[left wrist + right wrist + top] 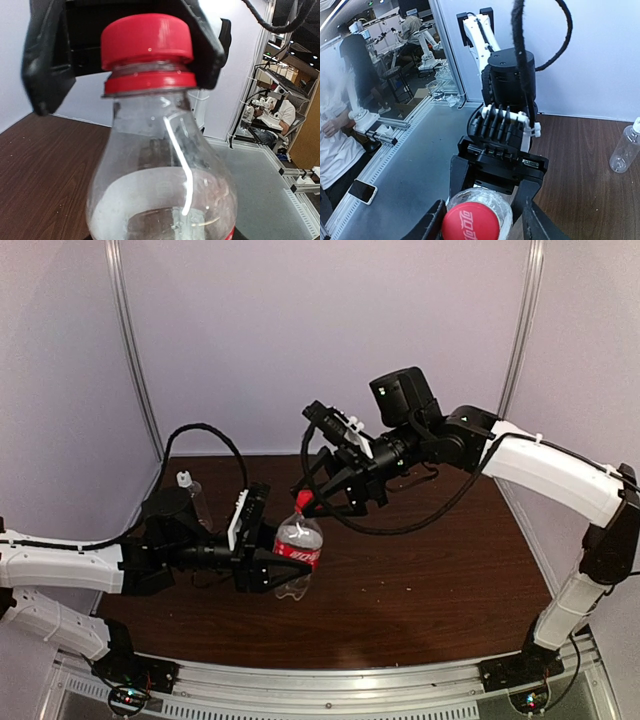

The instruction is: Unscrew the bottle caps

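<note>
The shorter bottle (298, 558) with a red label band is held upright above the table, and my left gripper (280, 565) is shut on its body. The bottle fills the left wrist view (160, 190). Its red cap (304, 499) is on the neck, seen close up in the left wrist view (146, 40) and from above in the right wrist view (470, 223). My right gripper (310, 505) is open and straddles the cap, with a gap showing on one side. The taller plain bottle (192, 498) with its white cap (184, 478) stands at the back left, also in the right wrist view (625, 149).
The brown table (430, 570) ends at a metal rail (330, 680) in front. Purple walls and a metal post (135, 350) close the back. A black cable (215, 435) loops over the left arm. People stand beyond the enclosure (340, 125).
</note>
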You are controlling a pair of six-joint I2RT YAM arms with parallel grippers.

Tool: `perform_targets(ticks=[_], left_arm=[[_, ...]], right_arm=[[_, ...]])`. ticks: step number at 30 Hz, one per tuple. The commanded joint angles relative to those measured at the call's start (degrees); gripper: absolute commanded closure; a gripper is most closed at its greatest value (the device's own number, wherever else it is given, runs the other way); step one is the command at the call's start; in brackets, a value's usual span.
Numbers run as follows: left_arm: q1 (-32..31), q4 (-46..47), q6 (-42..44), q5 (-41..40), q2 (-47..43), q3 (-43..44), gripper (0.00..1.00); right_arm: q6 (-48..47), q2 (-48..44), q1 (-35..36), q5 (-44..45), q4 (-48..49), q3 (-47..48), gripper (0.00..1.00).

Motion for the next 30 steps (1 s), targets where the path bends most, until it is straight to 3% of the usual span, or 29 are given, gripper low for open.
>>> perform_targets(ticks=[1,9,13,22,30], left_arm=[[-0.3,4.6,2.1,-2.9,-1.2,1.2,0.64],[-0.1,0.7,3.7,-12.6,-1.9,2.0,0.64],[-0.1,-0.7,4.3,-16.1,-1.4,2.6,0.64],[-0.1,-2.7,3.6,-19.9,0.7,5.2,0.64],[-0.1,-4.7,2.9,-24.2,1.9,6.8,0.64]], right_arm=[[4.9,-2.7,-0.4,6.1,4.7,-3.1,0.4],[11.5,-7.1,-0.4,12.0,9.5,-7.5,0.18],[19.2,-9.4,-0.3,17.8,12.9,-8.2,0.16],[35.9,-11.0,1.9,39.4,16.5,-7.6,0.17],[39.7,-8.6,3.4,42.6,15.7,-6.1,0.19]])
